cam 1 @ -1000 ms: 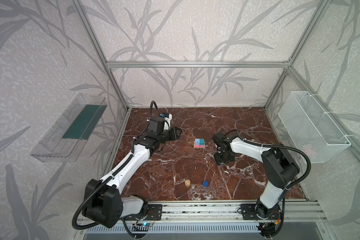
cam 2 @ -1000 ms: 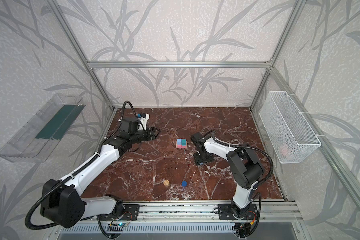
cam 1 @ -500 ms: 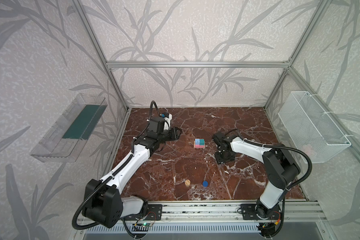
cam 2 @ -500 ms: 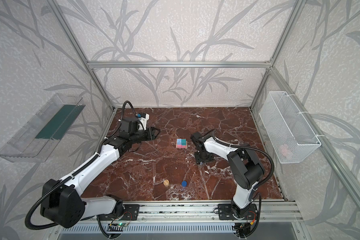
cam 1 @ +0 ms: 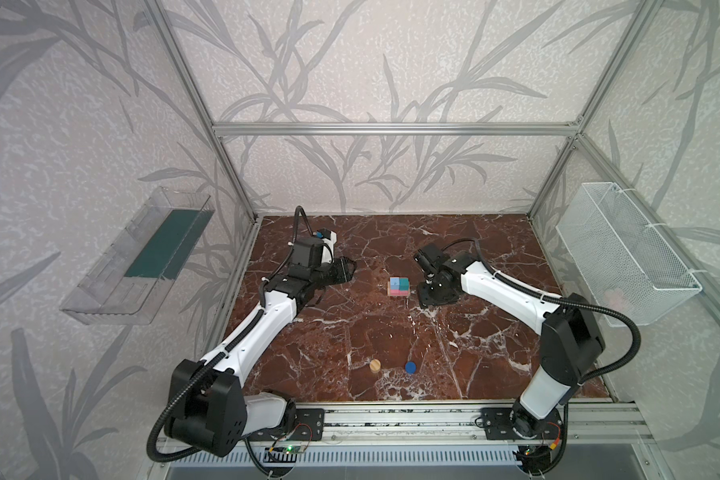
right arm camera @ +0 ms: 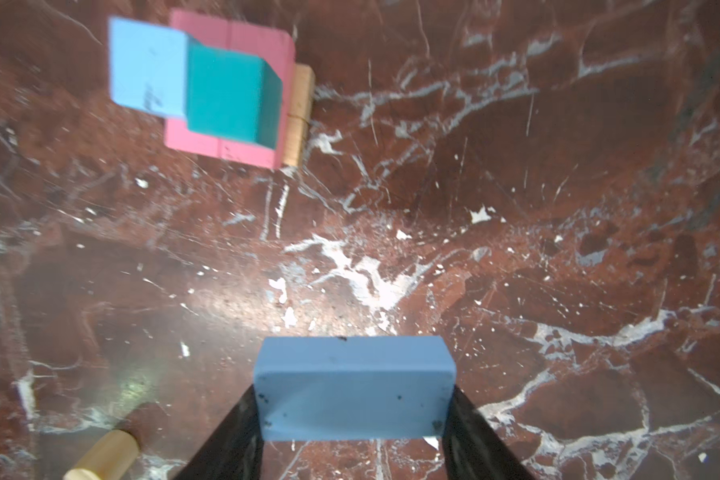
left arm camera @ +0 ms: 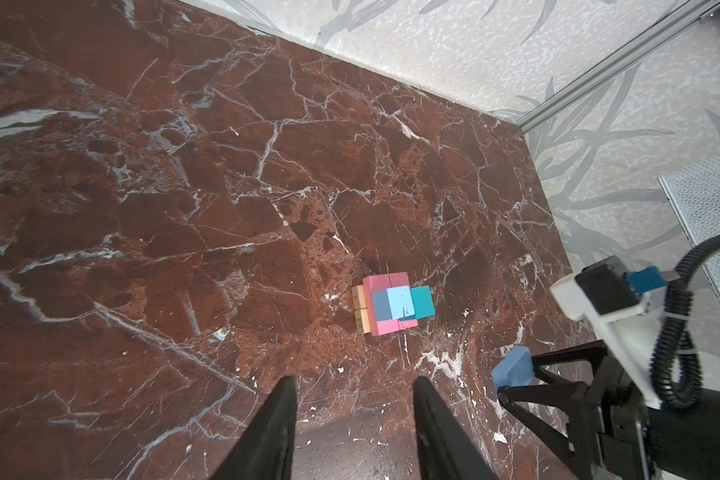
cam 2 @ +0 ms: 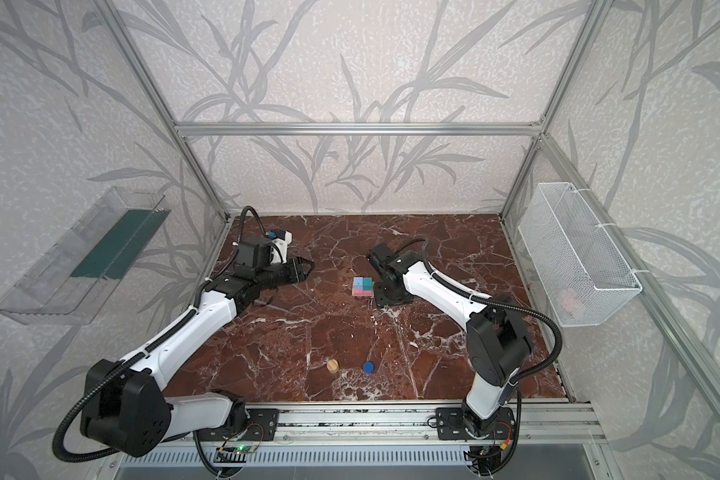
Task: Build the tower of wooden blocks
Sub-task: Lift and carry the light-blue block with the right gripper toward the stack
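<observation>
The tower (cam 1: 399, 286) is standing near the middle of the worktop (cam 1: 350, 332). In the left wrist view, 2 tan bars (left arm camera: 360, 309) are lying side by side at its base, and 2 pink bars (left arm camera: 381, 282) are lying across them. The stacked light blue block (right arm camera: 146, 66) and the teal cube (right arm camera: 225, 97) are sitting on the pink layer, touching each other.

The right claw (right arm camera: 352, 415) is clenching the loose light blue block (right arm camera: 352, 390) between its 2 fingers, gripping it by its short ends. In both top views this claw is hanging just beside the tower on its right, apart from it. The block is clear of the worktop.

The left claw (left arm camera: 353, 380) is hovering released, with its jaws spread and nothing between them. It is pointing toward the tower from well to the left.

The tan cylinder (cam 1: 375, 365) and the dark blue cylinder (cam 1: 410, 366) are sitting near each other toward the front of the worktop, well apart from the tower and from both claws.
</observation>
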`<state>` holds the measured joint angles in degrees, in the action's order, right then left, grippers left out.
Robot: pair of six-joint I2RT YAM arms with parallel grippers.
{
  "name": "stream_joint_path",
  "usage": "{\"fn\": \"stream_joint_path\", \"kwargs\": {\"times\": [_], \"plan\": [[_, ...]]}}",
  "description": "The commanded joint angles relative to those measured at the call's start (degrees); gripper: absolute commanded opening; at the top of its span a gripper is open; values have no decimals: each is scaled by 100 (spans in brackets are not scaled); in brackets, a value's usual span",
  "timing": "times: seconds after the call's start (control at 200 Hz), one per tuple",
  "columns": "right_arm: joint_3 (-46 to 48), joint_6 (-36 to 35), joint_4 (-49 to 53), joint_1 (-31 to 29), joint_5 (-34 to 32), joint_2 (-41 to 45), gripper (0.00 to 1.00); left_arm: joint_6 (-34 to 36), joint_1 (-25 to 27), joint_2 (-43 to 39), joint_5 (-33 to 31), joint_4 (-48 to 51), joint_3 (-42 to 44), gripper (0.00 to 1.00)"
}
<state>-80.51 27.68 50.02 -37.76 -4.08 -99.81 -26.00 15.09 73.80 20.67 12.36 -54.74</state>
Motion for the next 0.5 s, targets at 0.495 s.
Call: {"fn": "stream_joint_path", "kwargs": {"times": [0.495], "plan": [[-2402,466,865,-360,-265,-1733,47,140,-357,-335,109,59,225,45]]}}
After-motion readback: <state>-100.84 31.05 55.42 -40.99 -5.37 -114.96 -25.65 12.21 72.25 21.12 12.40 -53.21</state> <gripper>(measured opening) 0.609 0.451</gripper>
